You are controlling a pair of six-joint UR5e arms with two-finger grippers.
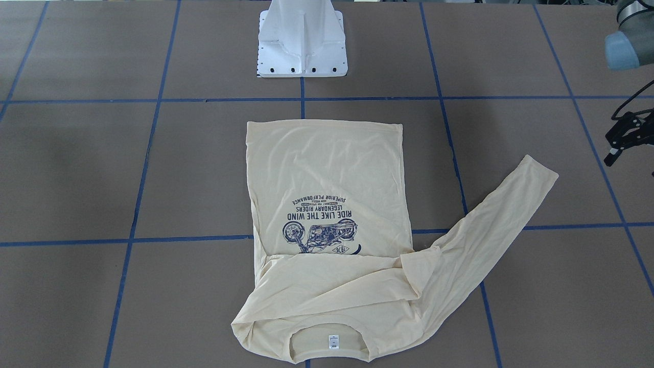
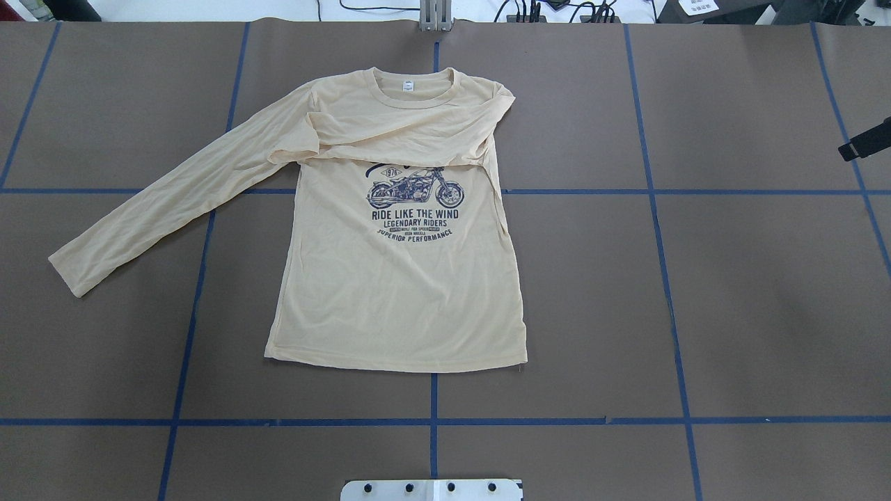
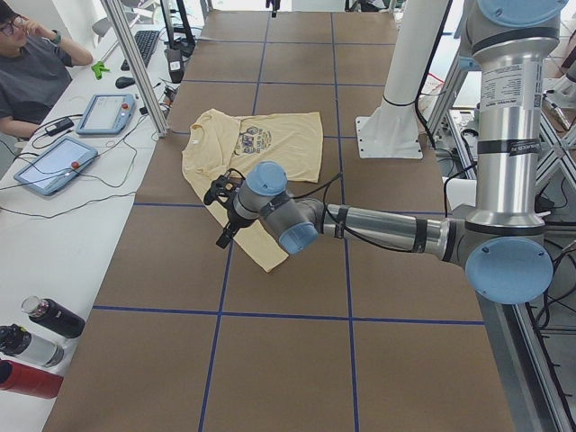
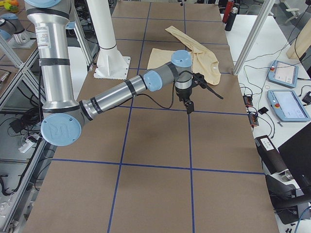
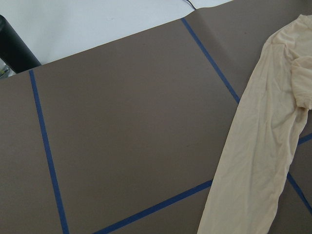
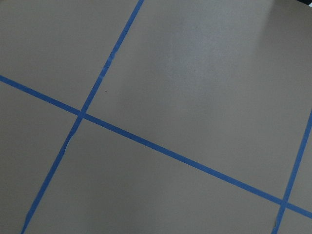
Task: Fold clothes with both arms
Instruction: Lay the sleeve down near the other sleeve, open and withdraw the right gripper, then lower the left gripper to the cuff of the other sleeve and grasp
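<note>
The cream-yellow long-sleeved shirt (image 2: 397,292) lies flat, print side up, in the middle of the table, neck label at the far edge. One sleeve is folded across the chest above the print. The other sleeve (image 2: 160,202) stretches out to the overhead view's left and shows in the left wrist view (image 5: 263,146). My left gripper (image 1: 621,140) hangs open and empty beyond that sleeve's cuff, off the cloth; it also shows in the exterior left view (image 3: 219,216). My right gripper (image 2: 866,142) is open and empty far to the shirt's other side, over bare table (image 4: 201,97).
The white pedestal base (image 1: 302,46) stands at the robot's edge of the table. Blue tape lines (image 6: 161,146) grid the brown table. A seated operator (image 3: 36,72), tablets and bottles (image 3: 36,342) are at a white side table past the far edge.
</note>
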